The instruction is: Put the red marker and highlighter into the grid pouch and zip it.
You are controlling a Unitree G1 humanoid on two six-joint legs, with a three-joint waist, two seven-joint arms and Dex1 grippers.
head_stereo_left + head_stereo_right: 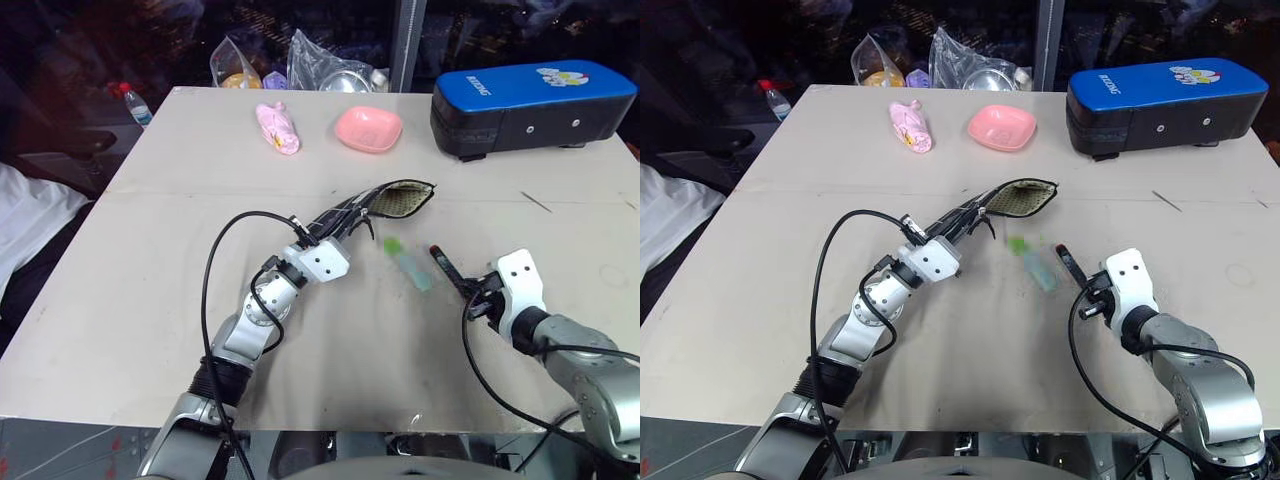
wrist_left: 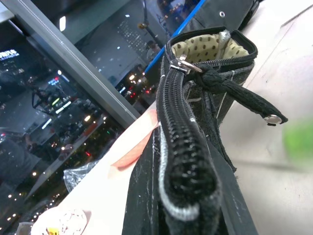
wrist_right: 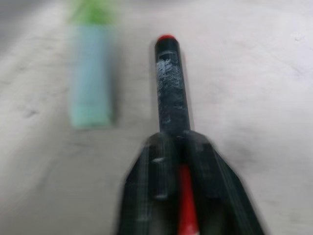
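The grid pouch (image 1: 385,203) lies at the centre of the table (image 1: 150,250), its mouth gaping toward the far right and showing a pale dotted lining. No contents are visible inside it; the interior is only partly exposed. The left gripper (image 1: 345,228) is clamped shut on the near end of the pouch, at the zipper edge, and holds that end raised. In the left wrist view the zipper pull (image 2: 183,66) sits near the near end of the opening.

The red marker (image 1: 1070,263) is gripped between the closed fingers of the right gripper (image 1: 1087,290), just right of the pouch. Its black cap end projects forward beyond the fingertips; its red body shows between the fingers (image 3: 151,181) in the right wrist view. Whether the marker touches the table cannot be told.

The highlighter (image 1: 408,262) lies flat on the table, just left of the marker and near the pouch mouth, green cap toward the far side. It appears blurred.

At the far edge stand a pink bowl (image 1: 368,129), a blue-and-black case (image 1: 530,105) and a pink wrapped item (image 1: 277,128).
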